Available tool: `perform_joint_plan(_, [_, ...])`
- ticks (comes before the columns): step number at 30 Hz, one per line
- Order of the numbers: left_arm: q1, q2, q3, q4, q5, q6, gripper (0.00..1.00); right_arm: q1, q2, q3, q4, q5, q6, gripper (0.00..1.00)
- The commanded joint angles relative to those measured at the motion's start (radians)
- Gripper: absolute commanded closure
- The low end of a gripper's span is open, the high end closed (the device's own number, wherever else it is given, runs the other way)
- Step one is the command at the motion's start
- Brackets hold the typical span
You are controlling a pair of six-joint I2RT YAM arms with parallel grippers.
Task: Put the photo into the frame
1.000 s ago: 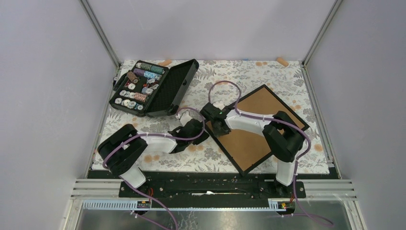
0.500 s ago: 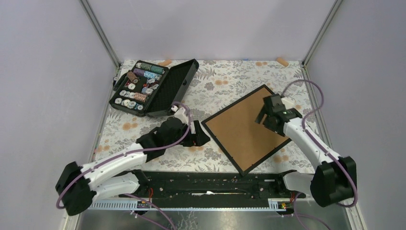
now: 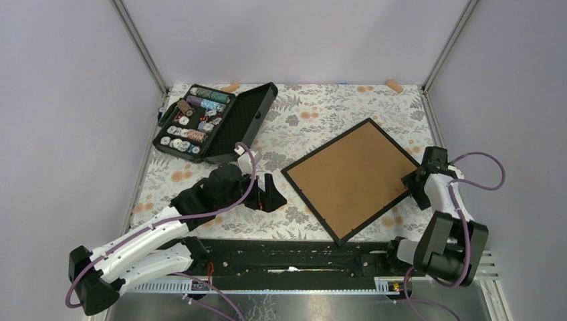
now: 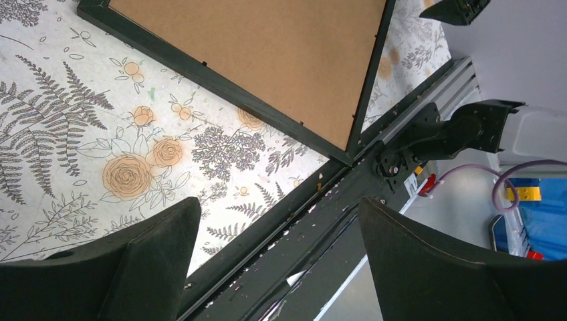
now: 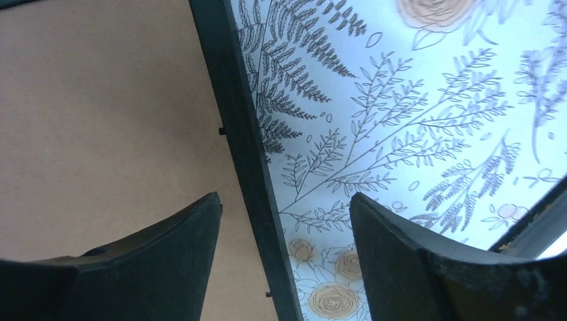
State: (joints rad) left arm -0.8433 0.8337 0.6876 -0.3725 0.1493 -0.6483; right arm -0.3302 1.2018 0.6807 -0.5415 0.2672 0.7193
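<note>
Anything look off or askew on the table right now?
The frame lies back side up, turned diagonal to the table, its near corner right at the table's front edge. The photo shows in no view.

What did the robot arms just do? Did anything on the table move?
Both arms drew away from the left corner of the frame. The left claw pulled back toward its base and now sits left of the frame. The right claw swung across to the frame's right corner. Both claws are open now and hold nothing. The frame stayed put, brown back up, and so did the spool case.
</note>
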Motion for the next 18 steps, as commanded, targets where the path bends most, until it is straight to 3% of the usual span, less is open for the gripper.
perform_joint_plan(1, [0.003,0.033,0.058,-0.002,0.052,0.065,0.07,-0.015,0.093,-0.003,0.094,-0.093,-0.044,0.26])
perform_joint_plan(7, [0.003,0.177,0.137,-0.015,0.081,0.126,0.03,-0.015,0.246,0.049,0.217,-0.258,-0.168,0.3])
perform_joint_plan(11, [0.003,0.308,0.232,-0.026,0.057,0.144,0.01,-0.015,0.382,0.147,0.219,-0.266,-0.257,0.54])
perform_joint_plan(13, [0.003,0.39,0.297,-0.035,0.043,0.155,0.01,-0.015,0.437,0.203,0.217,-0.289,-0.31,0.59])
perform_joint_plan(15, [0.001,0.488,0.384,-0.059,0.005,0.176,0.01,-0.015,0.486,0.264,0.215,-0.297,-0.359,0.58])
perform_joint_plan(18, [0.001,0.661,0.546,-0.121,-0.109,0.229,0.01,-0.015,0.54,0.344,0.192,-0.28,-0.398,0.39])
